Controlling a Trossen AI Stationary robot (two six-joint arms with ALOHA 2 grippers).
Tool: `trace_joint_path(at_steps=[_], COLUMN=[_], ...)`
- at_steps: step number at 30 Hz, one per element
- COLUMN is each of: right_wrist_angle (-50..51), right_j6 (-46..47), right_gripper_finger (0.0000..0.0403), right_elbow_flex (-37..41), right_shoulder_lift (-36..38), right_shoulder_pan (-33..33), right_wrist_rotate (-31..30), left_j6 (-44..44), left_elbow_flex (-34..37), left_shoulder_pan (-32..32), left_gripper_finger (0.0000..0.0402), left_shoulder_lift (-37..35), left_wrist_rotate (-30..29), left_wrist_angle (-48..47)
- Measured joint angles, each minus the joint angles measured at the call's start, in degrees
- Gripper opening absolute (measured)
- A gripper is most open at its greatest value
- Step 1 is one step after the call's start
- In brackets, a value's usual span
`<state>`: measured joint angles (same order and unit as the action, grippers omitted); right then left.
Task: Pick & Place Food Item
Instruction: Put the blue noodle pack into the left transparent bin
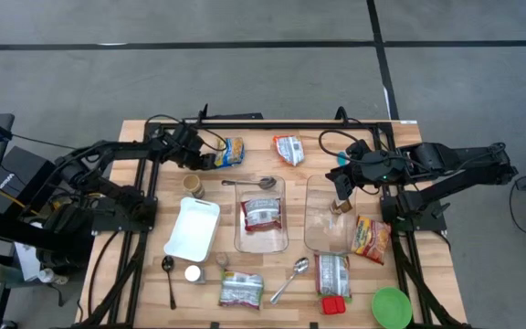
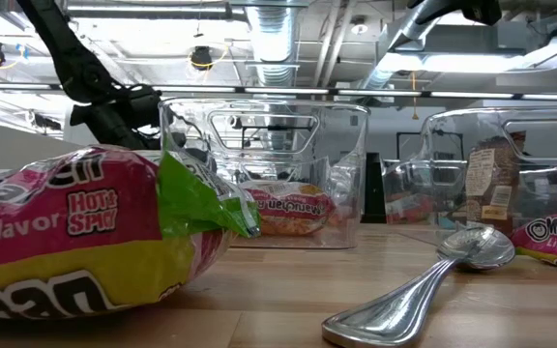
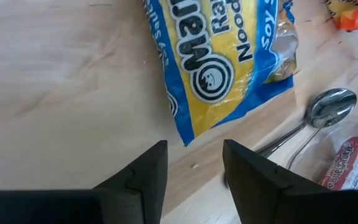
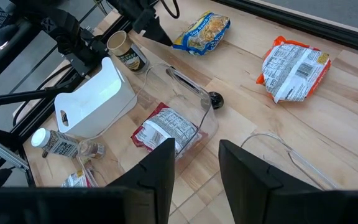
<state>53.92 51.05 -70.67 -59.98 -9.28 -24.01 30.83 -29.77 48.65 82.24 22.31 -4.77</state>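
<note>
While the left gripper [image 1: 210,161] hangs at the far left of the wooden table [image 1: 144,132], its fingers [image 3: 143,174] stand parted with nothing between them, just short of the yellow-and-blue noodle packet [image 1: 230,152] lying flat on the wood. That packet is one of six ramen packets I can count from above.

Left to right along the near edge sit a dark spoon [image 1: 169,274], a small bottle with a white cap [image 1: 193,272], a grey-and-red packet [image 1: 241,290], a silver spoon [image 1: 290,279], a packet with a red end [image 1: 333,276] and a green lid [image 1: 392,306]. With the silver spoon [image 1: 254,183] resting at the far rim of the left bin, that makes three spoons.

A white tray [image 1: 193,227] lies at the left, with a small can [image 1: 193,185] just beyond it.

Two clear bins stand in the middle: the left bin [image 1: 283,239] holds one red-and-white packet [image 1: 262,214], and the right bin [image 1: 313,233] has a small brown item [image 1: 340,208] near its far end.

An orange packet [image 1: 289,149] lies at the far edge, between the arms. The right gripper [image 1: 343,185] hovers above the far end of the right bin, its fingers [image 4: 151,171] also partly open and empty. A red-and-orange packet [image 1: 373,238] lies just right of that bin.
</note>
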Motion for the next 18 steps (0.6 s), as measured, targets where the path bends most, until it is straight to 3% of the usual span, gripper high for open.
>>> trace_joint_path(at_steps=[7, 18], right_wrist_angle=[0.0, 0.0], right_j6=[0.0, 0.0], right_gripper_finger=[0.0119, 0.0119], right_elbow_flex=[0.0, 0.0], right_shoulder_lift=[0.0, 0.0], right_shoulder_pan=[0.0, 0.0], right_wrist_rotate=[0.0, 0.0], left_j6=[1.4, 2.5], left_elbow_flex=[0.5, 0.5], left_shoulder_pan=[-1.4, -2.2], left_gripper_finger=[0.0149, 0.0149], left_shoulder_lift=[0.0, 0.0], left_wrist_rotate=[0.0, -0.3], left_wrist_angle=[4.6, 4.3])
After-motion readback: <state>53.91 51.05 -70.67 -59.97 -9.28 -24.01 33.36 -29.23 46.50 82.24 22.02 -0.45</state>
